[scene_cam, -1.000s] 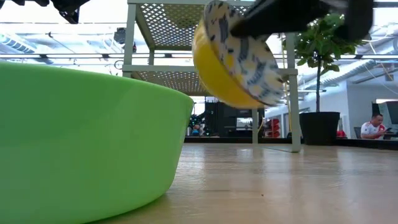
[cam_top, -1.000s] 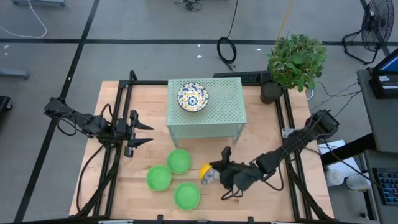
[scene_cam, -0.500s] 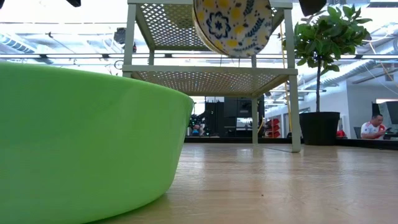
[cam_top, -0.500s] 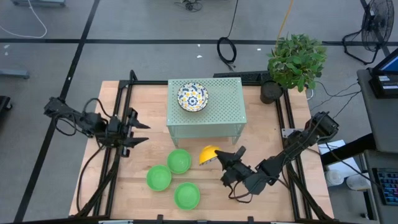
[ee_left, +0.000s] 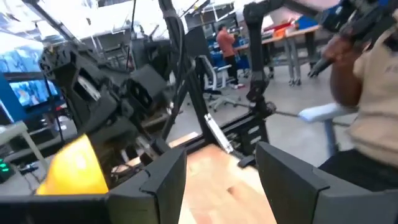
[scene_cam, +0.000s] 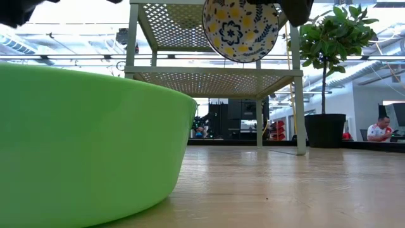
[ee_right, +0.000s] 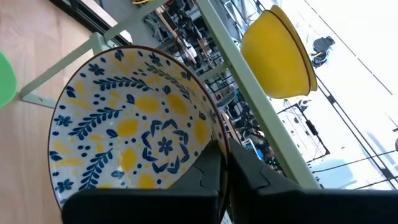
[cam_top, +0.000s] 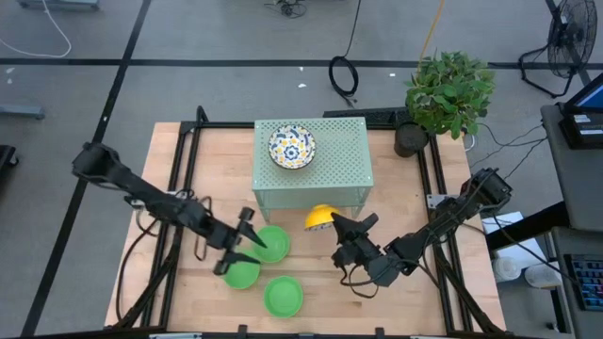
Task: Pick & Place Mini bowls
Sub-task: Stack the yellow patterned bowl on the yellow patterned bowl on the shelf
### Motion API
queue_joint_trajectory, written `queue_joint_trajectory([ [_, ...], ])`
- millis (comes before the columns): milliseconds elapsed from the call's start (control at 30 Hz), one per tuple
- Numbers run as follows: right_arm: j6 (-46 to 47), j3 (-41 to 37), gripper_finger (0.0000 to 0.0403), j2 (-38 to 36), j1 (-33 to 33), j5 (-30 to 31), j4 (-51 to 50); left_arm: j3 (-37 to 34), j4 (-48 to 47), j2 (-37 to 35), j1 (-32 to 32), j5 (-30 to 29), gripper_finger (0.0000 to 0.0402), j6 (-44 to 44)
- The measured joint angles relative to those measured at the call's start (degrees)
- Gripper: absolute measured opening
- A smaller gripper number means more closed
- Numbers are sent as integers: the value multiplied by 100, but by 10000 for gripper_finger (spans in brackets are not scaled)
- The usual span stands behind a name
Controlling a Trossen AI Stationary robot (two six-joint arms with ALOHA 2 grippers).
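A white mini bowl with a blue-and-yellow floral inside and a yellow outside (cam_top: 320, 218) hangs in my right gripper (cam_top: 334, 226), just in front of the pale green perforated stand (cam_top: 339, 165). In the low view it (scene_cam: 240, 28) shows high up, its inside toward the near edge. A second patterned bowl (cam_top: 292, 148) rests by its base on the stand's top. Three green mini bowls (cam_top: 273, 245), (cam_top: 240, 275), (cam_top: 283, 296) sit on the wooden table. My left gripper (cam_top: 251, 245) is open over the two nearest it, with nothing between its fingers (ee_left: 165, 180). My right gripper pinches the patterned bowl's rim (ee_right: 214, 146), one finger (ee_right: 202, 177) on the inside and the other on the yellow outside. It comes roughly level from the table's right side. The bowl is lifted clear and stands on edge, its opening toward the near edge.
A potted plant (cam_top: 448, 94) stands at the table's far right corner. Black frame rails (cam_top: 184, 169) run along both sides of the table. In the left wrist view a person (ee_left: 367, 106) shows beyond the table. Bare wood lies to the right of the green bowls.
My left gripper has swung from the table's left side toward the right and near edge, sinking a little, and now stands over the green bowls. My right gripper has lifted the patterned bowl toward the stand and turned it, so that its inside faces the near edge.
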Motion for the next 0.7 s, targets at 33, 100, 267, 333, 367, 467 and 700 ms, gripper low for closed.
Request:
queue_joint_trajectory([
  [33, 17, 0, 0, 0, 2, -4, -19, 0, 245, 255, -2, -44, 198, -5],
  [100, 14, 0, 0, 0, 2, -5, -22, 19, 672, 696, -2, -83, 198, -153],
  [267, -36, 0, 0, 0, -19, -7, 66, 521, 824, 1602, -2, -808, 198, -164],
  [333, -70, 0, 0, 0, -42, -3, 165, 874, 744, 1876, 1, -1339, 198, 48],
  [367, -68, 0, 0, 0, -61, -4, 184, 1070, 607, 1992, 1, -1650, 198, 182],
  [467, -28, 0, 0, 0, -111, -2, 194, 1660, 9, 2302, -13, -2757, 198, 413],
  [700, 182, 0, 0, 0, -203, 105, 237, 2448, -1083, 2580, -239, -4951, 198, 482],
])
